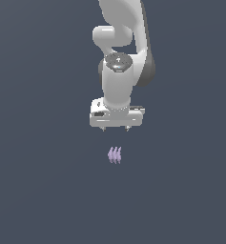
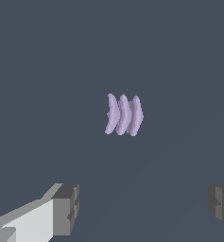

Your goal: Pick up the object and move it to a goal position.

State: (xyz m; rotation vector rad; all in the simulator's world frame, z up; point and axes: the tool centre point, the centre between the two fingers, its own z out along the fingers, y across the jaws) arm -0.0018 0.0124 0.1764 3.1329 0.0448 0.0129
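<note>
The object (image 1: 114, 155) is a tiny pale lilac item of three thin, pointed, fin-like ridges side by side, lying on the dark grey floor. In the wrist view it (image 2: 124, 115) sits near the middle of the picture. My white gripper (image 1: 115, 128) hangs above it, pointing down, with a clear gap between the fingertips and the object. The jaws stand wide apart and hold nothing. In the wrist view both fingertips (image 2: 66, 209) show, far apart, with the object clear of them.
The floor (image 1: 38, 190) is a plain dark grey surface. The white arm (image 1: 119, 57) rises above the gripper.
</note>
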